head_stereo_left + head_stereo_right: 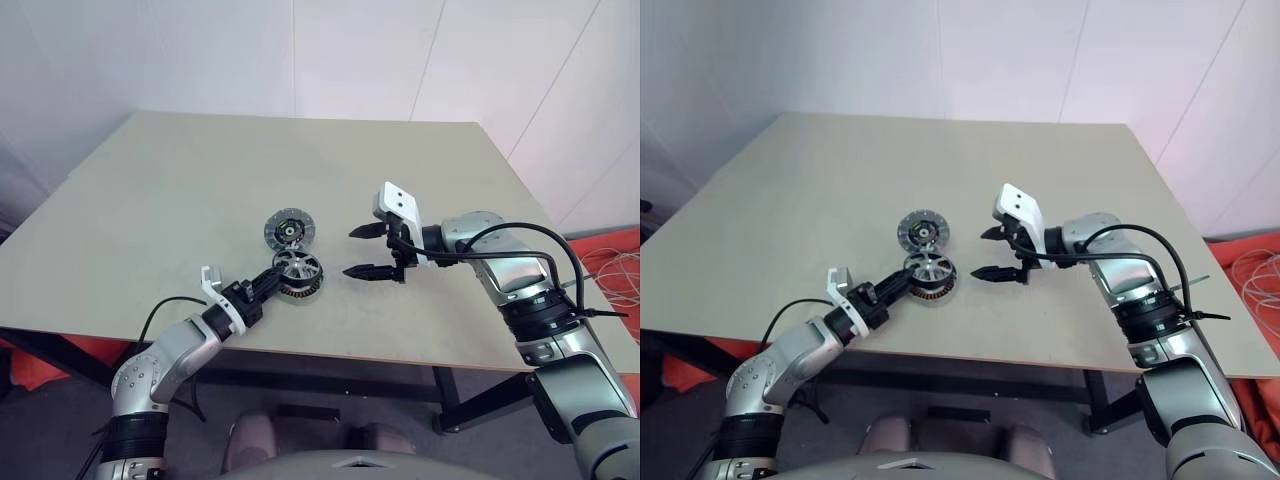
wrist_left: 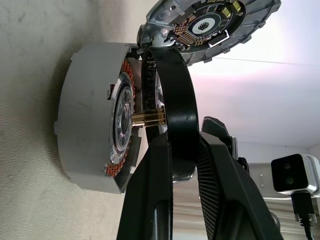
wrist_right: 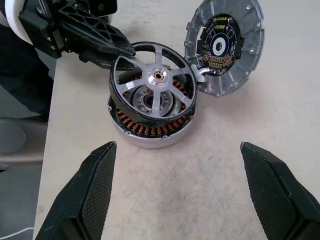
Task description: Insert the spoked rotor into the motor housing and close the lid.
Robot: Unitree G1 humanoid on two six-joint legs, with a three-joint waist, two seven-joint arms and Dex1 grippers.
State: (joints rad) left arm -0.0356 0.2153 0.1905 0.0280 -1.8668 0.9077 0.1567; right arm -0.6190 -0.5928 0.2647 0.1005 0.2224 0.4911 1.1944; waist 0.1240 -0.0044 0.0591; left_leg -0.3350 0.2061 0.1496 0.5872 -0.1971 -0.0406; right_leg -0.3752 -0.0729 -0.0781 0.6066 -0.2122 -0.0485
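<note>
Gripping the spoked rotor (image 3: 153,85) by its black rim, the left gripper (image 1: 266,283) is pinching that rim between its two black fingers (image 2: 170,150), one finger above the rim and one below. The rotor is sitting just above the motor housing (image 3: 150,132), tilted slightly, with its brass shaft pointing into the dark hub of the housing; the copper-brown windings are showing below the rim all around, so the rotor is not seated fully. The motor housing is resting on the table (image 1: 200,190), near the front edge and roughly midway between the two arms.

The lid (image 3: 225,47) is standing tilted on its edge just beyond the housing, its ribbed face and dark centre facing toward the front. Its edge is meeting the housing rim, where a small white connector piece is showing between the two parts.

The right gripper (image 1: 372,250) is hovering above the table just beside the housing, on the robot's right. Its fingers (image 3: 97,180) are spread wide, are pointing toward the housing and are holding nothing.
</note>
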